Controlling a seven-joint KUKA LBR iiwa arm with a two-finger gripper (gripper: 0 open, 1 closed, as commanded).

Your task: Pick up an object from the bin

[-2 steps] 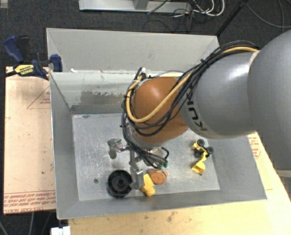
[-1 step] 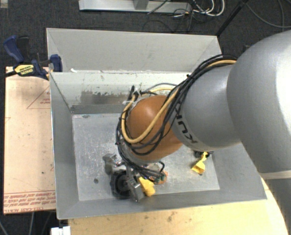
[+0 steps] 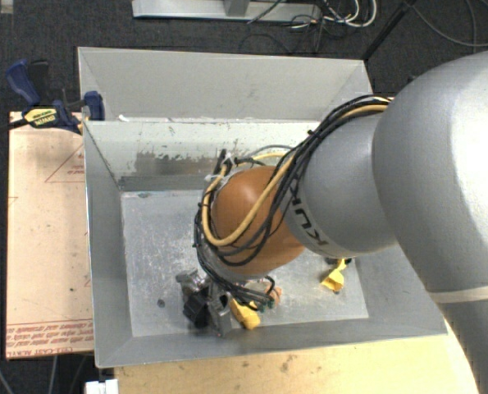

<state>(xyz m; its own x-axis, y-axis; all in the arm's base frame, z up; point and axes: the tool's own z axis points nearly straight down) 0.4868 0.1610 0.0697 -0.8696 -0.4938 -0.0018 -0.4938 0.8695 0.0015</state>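
Down in scratched grey metal bin (image 3: 145,245), gripper (image 3: 207,306), grip unclear, angular yellow piece (image 3: 334,279) nearby

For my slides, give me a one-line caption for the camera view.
Pincer low at near edge of the bin beside a yellow piece; a second yellow piece lies apart.

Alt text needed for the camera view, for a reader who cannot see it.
The arm's gripper is down in the grey metal bin, close to the wall at the view's bottom edge, with a small yellow piece beside it. A second yellow piece lies apart, further right on the floor.
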